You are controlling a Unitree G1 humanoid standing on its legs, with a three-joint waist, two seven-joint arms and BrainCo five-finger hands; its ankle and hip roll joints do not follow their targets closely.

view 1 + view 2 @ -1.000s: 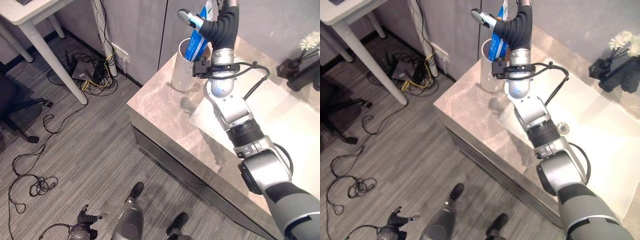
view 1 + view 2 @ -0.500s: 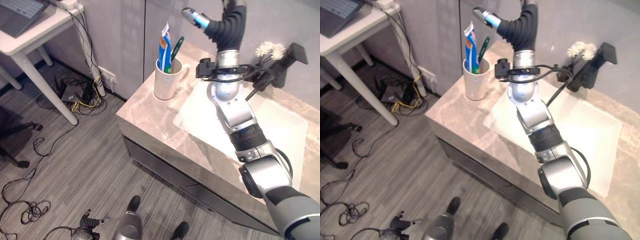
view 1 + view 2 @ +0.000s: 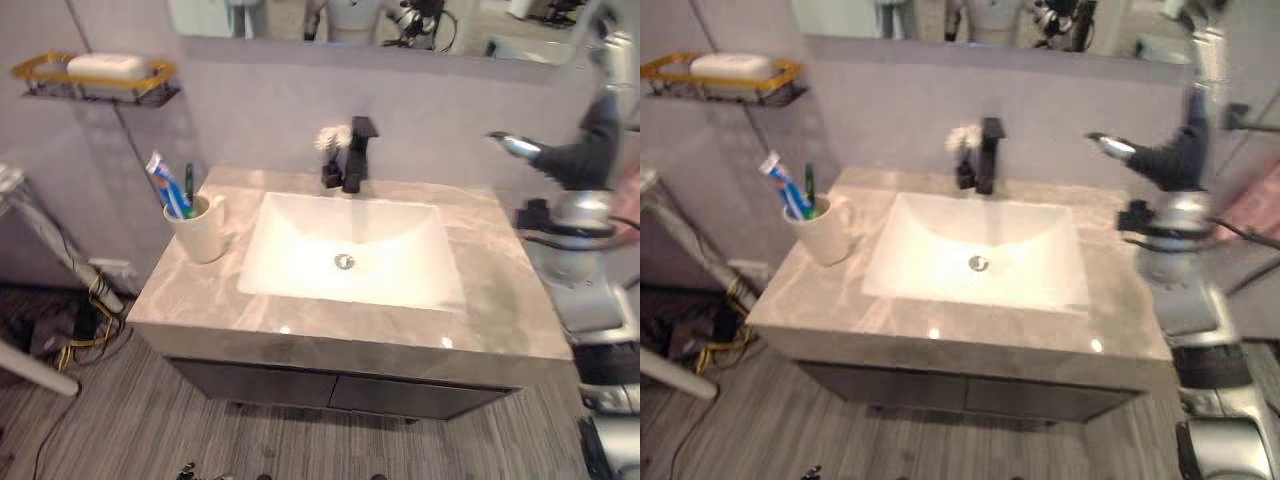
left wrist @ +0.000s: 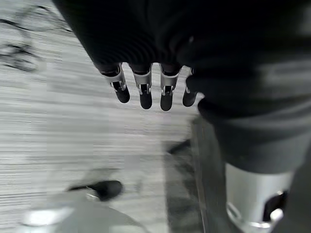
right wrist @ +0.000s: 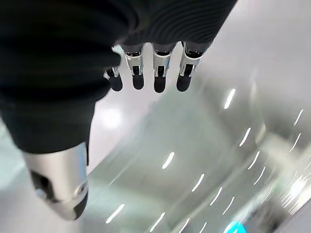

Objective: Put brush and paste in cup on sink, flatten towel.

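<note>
A cream cup (image 3: 200,232) stands on the marble counter left of the sink (image 3: 300,270). In it are a blue and white toothpaste tube (image 3: 163,182) and a green toothbrush (image 3: 189,185), both upright. My right hand (image 3: 580,160) is raised over the counter's right end, far from the cup; its fingers (image 5: 158,73) are straight and hold nothing. My left hand (image 4: 146,90) hangs low over the floor, fingers straight and empty. A pink cloth (image 3: 1250,205) shows at the right edge behind my arm.
A black faucet (image 3: 355,155) and a small vase of white flowers (image 3: 330,140) stand at the sink's back. A yellow wire shelf (image 3: 95,80) with a white item hangs on the wall at upper left. A white table leg (image 3: 40,250) and cables sit on the floor to the left.
My right hand let go of the toothpaste into the cup, then swung away to the right of the sink. The camera has also moved, from the cup's corner to the whole vanity.
</note>
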